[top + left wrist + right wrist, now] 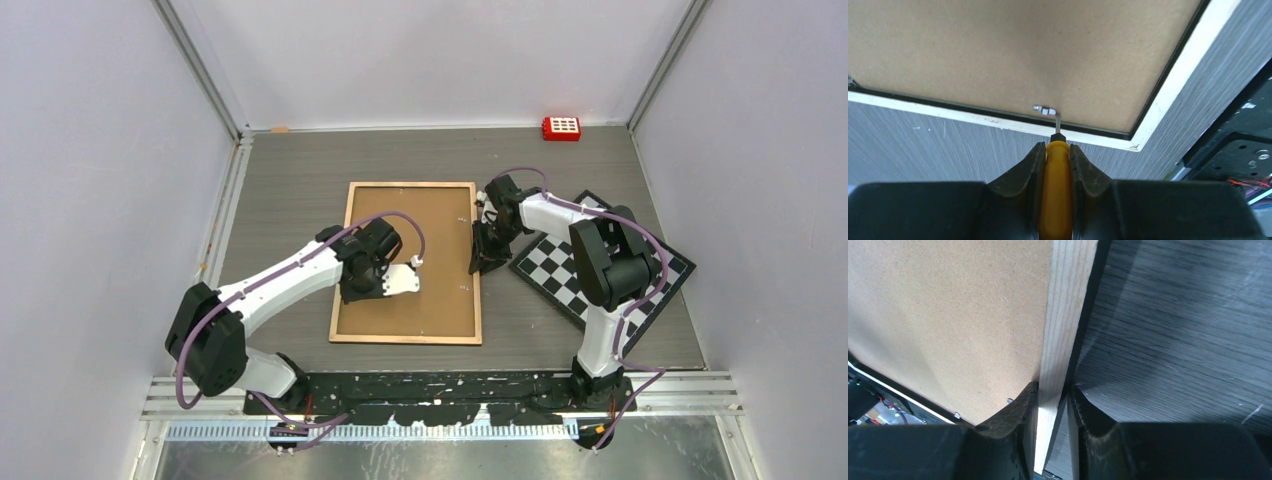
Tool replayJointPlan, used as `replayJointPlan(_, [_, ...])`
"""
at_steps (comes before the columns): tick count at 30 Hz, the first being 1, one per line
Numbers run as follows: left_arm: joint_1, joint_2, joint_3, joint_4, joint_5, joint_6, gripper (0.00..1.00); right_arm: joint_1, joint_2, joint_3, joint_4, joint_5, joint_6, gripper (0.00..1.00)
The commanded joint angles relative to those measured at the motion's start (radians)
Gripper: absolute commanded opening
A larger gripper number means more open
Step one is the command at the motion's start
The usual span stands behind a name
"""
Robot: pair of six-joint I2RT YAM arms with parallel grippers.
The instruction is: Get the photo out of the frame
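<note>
**Gripping the frame and a screwdriver**

Your frame (420, 210) lies back-up at picture centre on the surface (300, 170). See your left tool (1057, 150) clenching a yellow screwdriver (1056, 210), its tip at a metal tab (1044, 108). Your right tool (1054, 387) clamps the frame's right rim, with the checkerboard (545, 265) just beside it and a red block (561, 128) at upper right.

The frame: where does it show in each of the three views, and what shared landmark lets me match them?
Top external: the frame lies back up in the middle of the picture.
Left wrist: its brown back fills the upper part, with one corner at lower right.
Right wrist: it fills the left half, its edge running up from between the fingers of the right gripper.
Shared landmark: the pale wood rim bordering its back.
</note>
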Motion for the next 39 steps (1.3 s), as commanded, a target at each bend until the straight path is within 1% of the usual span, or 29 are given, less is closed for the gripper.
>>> replayJointPlan(1, [-0.020, 0.003, 0.052, 0.022, 0.114, -0.030, 0.00, 0.018, 0.023, -0.028, 0.034, 0.032, -0.009, 0.00])
replayJointPlan(8, [-0.027, 0.005, 0.057, 0.056, 0.098, -0.045, 0.00, 0.019, 0.024, -0.026, 0.035, 0.029, -0.009, 0.01])
replayJointPlan(11, [-0.008, -0.009, 0.078, 0.050, 0.069, -0.111, 0.00, 0.020, 0.018, -0.025, 0.033, 0.031, -0.010, 0.01])
replayJointPlan(13, [0.035, -0.047, 0.081, 0.063, 0.031, -0.208, 0.00, 0.019, 0.009, -0.028, 0.032, 0.031, -0.012, 0.01])
replayJointPlan(14, [0.068, -0.071, 0.084, 0.063, 0.039, -0.286, 0.00, 0.019, 0.005, -0.030, 0.031, 0.029, -0.012, 0.01])
replayJointPlan(17, [0.159, -0.145, 0.099, 0.039, 0.117, -0.461, 0.00, 0.018, -0.006, -0.038, 0.035, 0.026, -0.009, 0.00])
replayJointPlan(22, [0.188, -0.180, 0.079, 0.028, 0.072, -0.777, 0.00, 0.018, -0.009, -0.036, 0.039, 0.007, 0.000, 0.01])
replayJointPlan(25, [0.238, -0.180, 0.051, 0.039, 0.052, -0.893, 0.00, 0.020, -0.010, -0.036, 0.037, 0.001, 0.001, 0.00])
replayJointPlan(28, [0.273, -0.173, 0.037, 0.057, 0.029, -0.965, 0.00, 0.019, -0.016, -0.043, 0.041, -0.001, 0.001, 0.00])
replayJointPlan(32, [0.279, -0.168, 0.001, 0.094, -0.031, -1.034, 0.00, 0.019, -0.018, -0.042, 0.039, -0.001, -0.004, 0.00])
replayJointPlan(39, [0.285, -0.149, -0.025, 0.116, -0.106, -1.067, 0.00, 0.019, -0.023, -0.042, 0.038, 0.005, -0.006, 0.00])
